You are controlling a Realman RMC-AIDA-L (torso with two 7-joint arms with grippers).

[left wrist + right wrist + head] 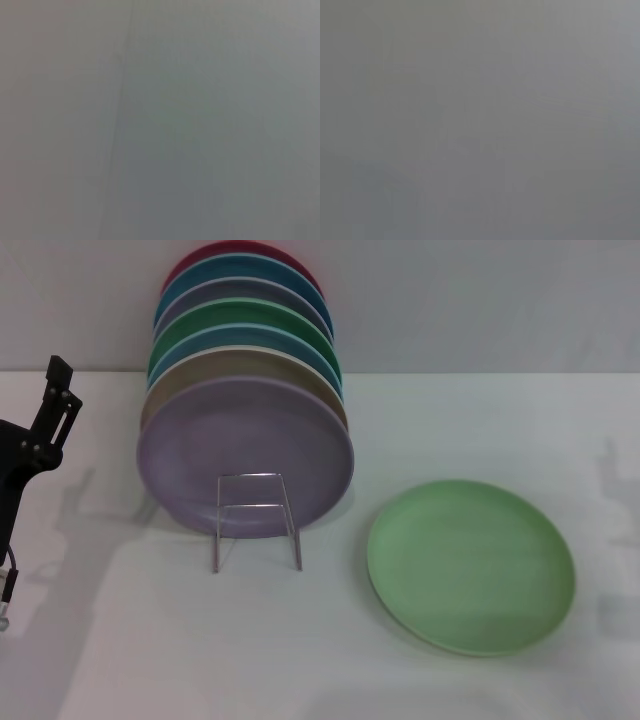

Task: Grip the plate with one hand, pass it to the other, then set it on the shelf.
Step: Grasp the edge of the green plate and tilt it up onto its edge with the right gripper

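Note:
The pale mint-green plate (470,565) lies flat on the white table at the front right, touched by nothing. The silver wire shelf (256,520) stands left of it, near the middle, with several plates standing on edge in it. My left gripper (55,405) is at the far left edge, raised above the table, well away from the plate and the shelf. My right gripper is out of the head view. Both wrist views show only a plain grey blur with no object in them.
In the shelf a lavender-purple plate (245,455) stands at the front, with tan, blue, dark green, grey-purple, teal and red plates behind it. A pale wall rises behind the table (150,650). Bare table lies in front of the shelf.

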